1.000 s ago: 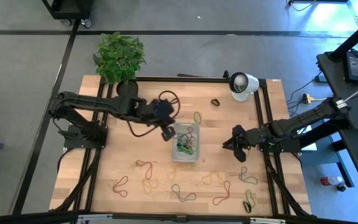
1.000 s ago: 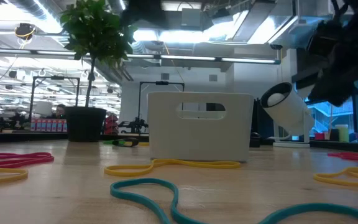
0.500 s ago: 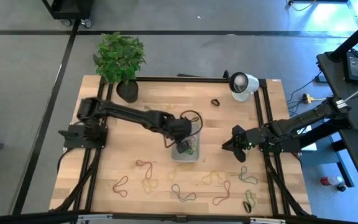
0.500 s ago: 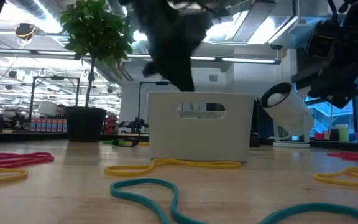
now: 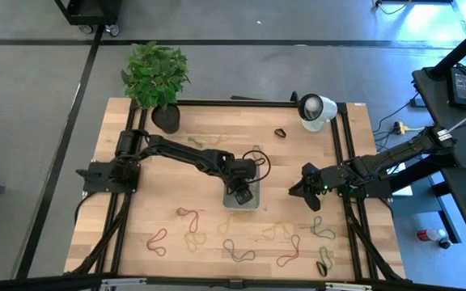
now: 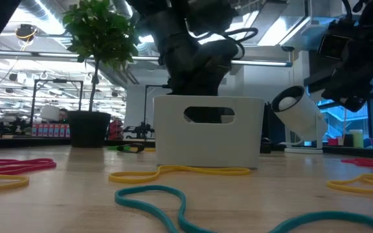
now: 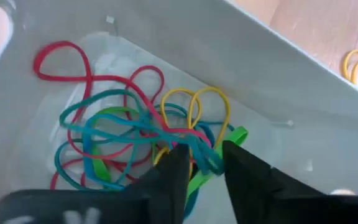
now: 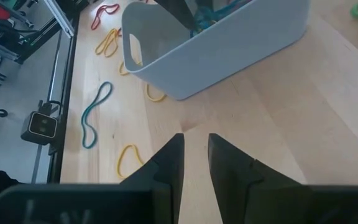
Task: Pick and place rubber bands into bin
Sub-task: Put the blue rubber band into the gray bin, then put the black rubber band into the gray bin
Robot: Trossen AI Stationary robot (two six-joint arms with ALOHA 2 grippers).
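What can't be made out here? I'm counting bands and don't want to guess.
- High view: the left gripper hangs over the bin, hiding most rubber bands inside.
- Low view: the bin's wall hides its contents.
- Left wrist view: the pile is tangled and partly behind the fingers; no count.
- Right gripper: holds nothing; it waits right of the bin.

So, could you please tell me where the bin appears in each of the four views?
High view: the bin sits mid-table, under the left gripper.
Low view: centre, a pale box with a handle slot.
Left wrist view: its floor and wall fill the picture.
Right wrist view: top centre.
Shared landmark in the two wrist views: the tangle of rubber bands inside it.
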